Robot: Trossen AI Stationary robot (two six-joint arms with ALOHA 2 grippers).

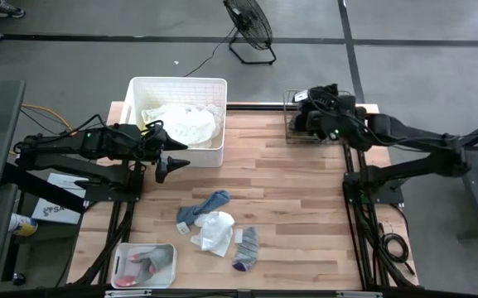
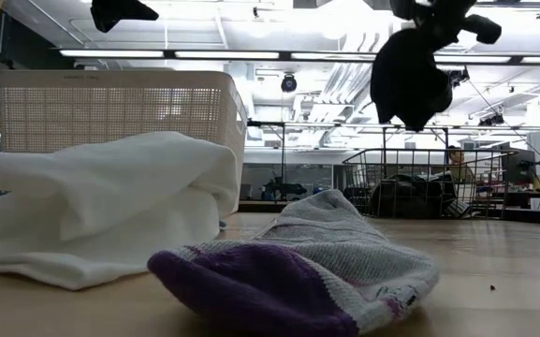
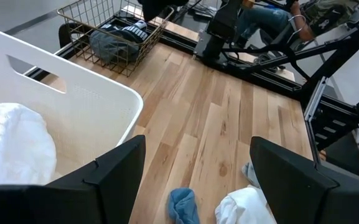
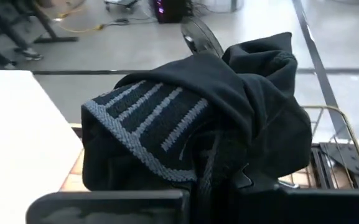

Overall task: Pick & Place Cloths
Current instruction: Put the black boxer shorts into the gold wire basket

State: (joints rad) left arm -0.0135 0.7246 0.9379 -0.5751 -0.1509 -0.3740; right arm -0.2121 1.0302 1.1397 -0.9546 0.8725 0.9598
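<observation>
Above the wire basket (image 1: 305, 124) at the counter's (image 1: 305, 199) far right corner, a limp, light dark cloth (image 4: 198, 118) is pinched at its bunched middle by the right gripper's (image 1: 315, 112) closed fingers, while the left gripper (image 1: 172, 162) is held wide open and empty beside the white bin (image 1: 214, 91).

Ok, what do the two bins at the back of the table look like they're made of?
The white bin looks like moulded plastic: smooth matte walls, a cut-out handle slot in the left wrist view and perforated sides in the low view. The wire basket looks like thin metal rod in an open grid, brassy in finish.
</observation>
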